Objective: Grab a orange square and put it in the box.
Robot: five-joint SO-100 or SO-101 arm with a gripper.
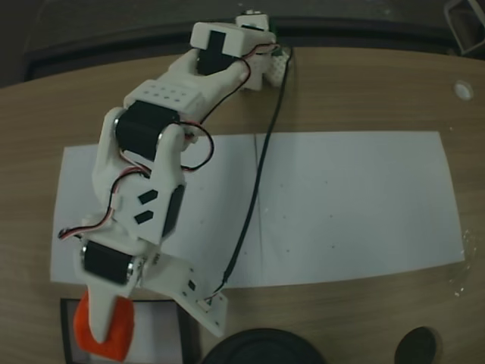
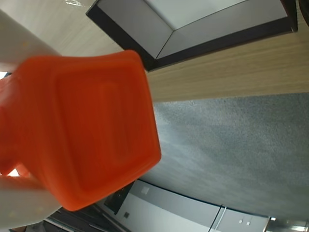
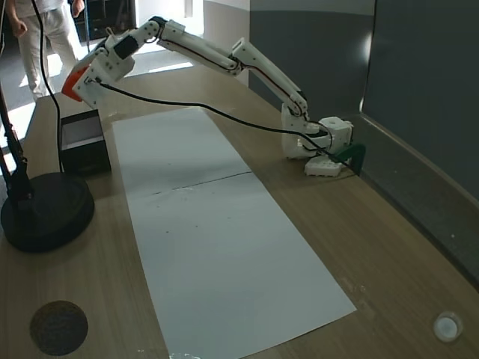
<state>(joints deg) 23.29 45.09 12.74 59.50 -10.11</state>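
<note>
In a fixed view, the orange square [image 1: 106, 334] sits clenched in the claw [image 1: 102, 326] at the lower left, raised over the box [image 1: 182, 334] at the near edge of the bench [image 1: 364, 91]. To its right the white paper sheet [image 1: 348, 205] spreads across the wood, with a black cable [image 1: 261, 174] trailing over it. The wrist view shows the square [image 2: 91, 130] up close at left, the box [image 2: 193, 29] beyond it.
</note>
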